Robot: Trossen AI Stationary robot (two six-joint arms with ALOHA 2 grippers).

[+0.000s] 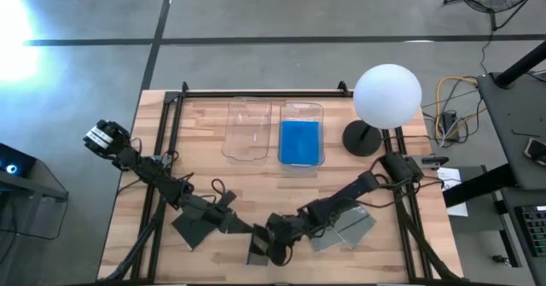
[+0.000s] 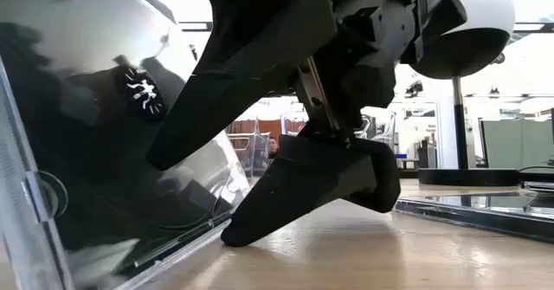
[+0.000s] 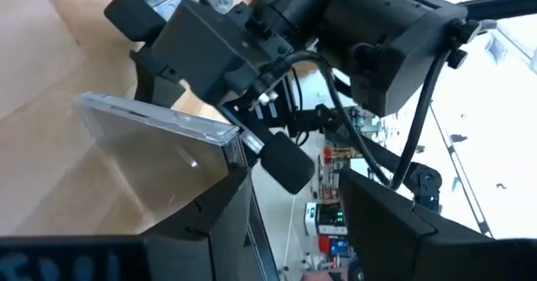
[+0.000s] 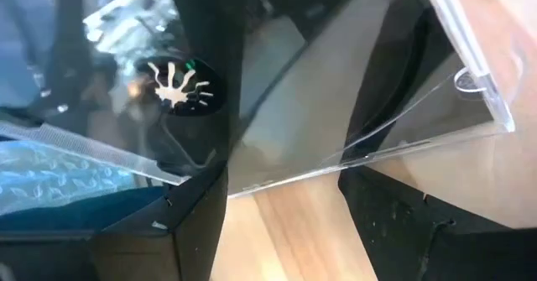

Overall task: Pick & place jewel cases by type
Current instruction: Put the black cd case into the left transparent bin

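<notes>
A dark jewel case with a clear cover (image 1: 256, 250) (image 2: 104, 151) (image 4: 336, 105) stands tilted on one edge near the table's front, between both arms. My right gripper (image 1: 275, 250) (image 2: 190, 199) is open on its right side, fingers spread against it. My left gripper (image 1: 243, 226) (image 3: 294, 189) is open just left of the case (image 3: 151, 147). Blue jewel cases (image 1: 300, 143) lie in the right clear bin (image 1: 300, 107). My right gripper's lower fingertip (image 2: 232, 235) meets the case's bottom edge (image 2: 212, 231) at the table, coming low from the table's right. Its other finger (image 2: 208, 91) crosses the case's face; I cannot tell whether it touches. The case rests tilted on that bottom edge. My left gripper has the case's corner (image 3: 233, 138) right by one finger (image 3: 222, 205); I cannot tell whether they touch.
Another dark case (image 1: 192, 230) lies flat under the left arm. Grey cases (image 1: 345, 228) (image 2: 485, 208) lie under the right arm. An empty clear bin (image 1: 247, 107) stands left of the blue one. A white globe lamp (image 1: 388, 94) stands at the far right.
</notes>
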